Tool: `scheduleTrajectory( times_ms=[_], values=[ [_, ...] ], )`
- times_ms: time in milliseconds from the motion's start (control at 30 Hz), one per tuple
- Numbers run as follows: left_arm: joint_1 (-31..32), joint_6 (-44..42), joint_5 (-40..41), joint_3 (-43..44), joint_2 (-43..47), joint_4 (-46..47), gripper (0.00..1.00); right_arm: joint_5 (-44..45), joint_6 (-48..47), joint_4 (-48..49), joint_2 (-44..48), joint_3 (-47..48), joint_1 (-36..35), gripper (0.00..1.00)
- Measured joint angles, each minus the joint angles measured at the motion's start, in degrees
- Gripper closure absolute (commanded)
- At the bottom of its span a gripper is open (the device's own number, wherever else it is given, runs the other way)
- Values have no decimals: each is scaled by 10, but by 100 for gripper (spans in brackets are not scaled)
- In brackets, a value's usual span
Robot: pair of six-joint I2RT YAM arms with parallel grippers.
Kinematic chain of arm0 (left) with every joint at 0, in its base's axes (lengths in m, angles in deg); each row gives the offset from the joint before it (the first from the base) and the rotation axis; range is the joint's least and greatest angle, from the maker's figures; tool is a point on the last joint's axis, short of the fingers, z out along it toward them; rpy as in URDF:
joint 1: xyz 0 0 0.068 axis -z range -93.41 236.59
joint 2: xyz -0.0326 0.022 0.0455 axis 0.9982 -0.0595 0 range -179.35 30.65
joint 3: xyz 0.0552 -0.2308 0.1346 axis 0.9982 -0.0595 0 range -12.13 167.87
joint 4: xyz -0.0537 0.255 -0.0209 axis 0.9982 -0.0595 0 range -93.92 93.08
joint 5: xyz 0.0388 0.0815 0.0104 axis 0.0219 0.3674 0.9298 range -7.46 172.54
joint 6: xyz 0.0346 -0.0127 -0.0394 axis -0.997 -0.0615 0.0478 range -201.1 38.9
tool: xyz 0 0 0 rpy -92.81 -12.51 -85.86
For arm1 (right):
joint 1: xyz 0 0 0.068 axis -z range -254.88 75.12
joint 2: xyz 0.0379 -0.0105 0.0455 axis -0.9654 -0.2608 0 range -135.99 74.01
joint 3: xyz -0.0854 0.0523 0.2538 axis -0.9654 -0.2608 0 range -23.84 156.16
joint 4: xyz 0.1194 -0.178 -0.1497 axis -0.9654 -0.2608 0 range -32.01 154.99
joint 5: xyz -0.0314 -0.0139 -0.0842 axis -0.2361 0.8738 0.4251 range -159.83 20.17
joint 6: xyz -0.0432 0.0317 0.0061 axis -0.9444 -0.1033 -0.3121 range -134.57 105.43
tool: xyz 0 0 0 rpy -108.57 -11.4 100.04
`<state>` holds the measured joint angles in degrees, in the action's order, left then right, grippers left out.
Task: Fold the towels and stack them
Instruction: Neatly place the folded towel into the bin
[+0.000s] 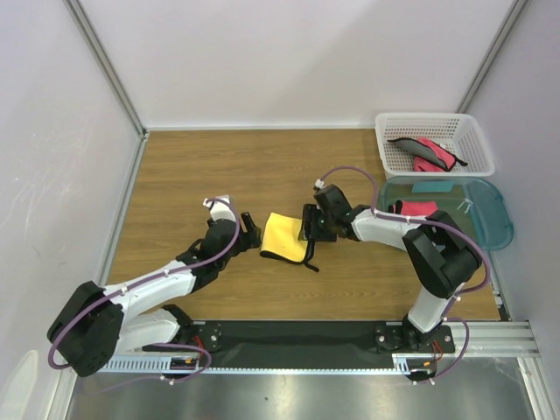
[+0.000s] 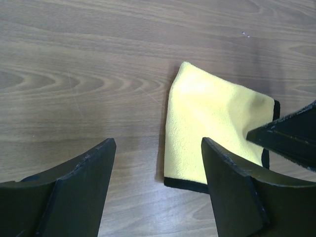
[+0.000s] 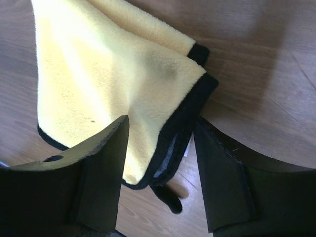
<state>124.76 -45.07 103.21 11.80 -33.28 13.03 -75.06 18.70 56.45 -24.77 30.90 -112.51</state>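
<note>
Wooden table (image 1: 175, 175), folded yellow towel (image 1: 283, 236) mid-scene. Left gripper (image 2: 158, 143) wide, empty, just left; right gripper (image 3: 160, 121) parted astride right edge.

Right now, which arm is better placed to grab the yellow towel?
Right, I'd say. The right gripper is open with the towel's black-edged side lying between its fingers. The left gripper, also open, sits just back from the opposite side, mostly over bare table.
</note>
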Motion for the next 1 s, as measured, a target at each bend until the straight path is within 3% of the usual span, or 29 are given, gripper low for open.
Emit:
scheduleTrajectory(
  times_ms=[200,367,600,1000],
  values=[
    [-2,0,-5,-14,13,-6,23,0,8,50,-13,-9,-1,60],
    [-6,0,-15,-17,14,-10,23,5,18,96,-19,-31,-1,100],
    [-12,-1,-19,-17,21,-16,23,2,14,110,-28,-23,0,100],
    [-28,-16,-24,-17,35,-16,22,87,-112,-81,31,97,37,100]
  ],
)
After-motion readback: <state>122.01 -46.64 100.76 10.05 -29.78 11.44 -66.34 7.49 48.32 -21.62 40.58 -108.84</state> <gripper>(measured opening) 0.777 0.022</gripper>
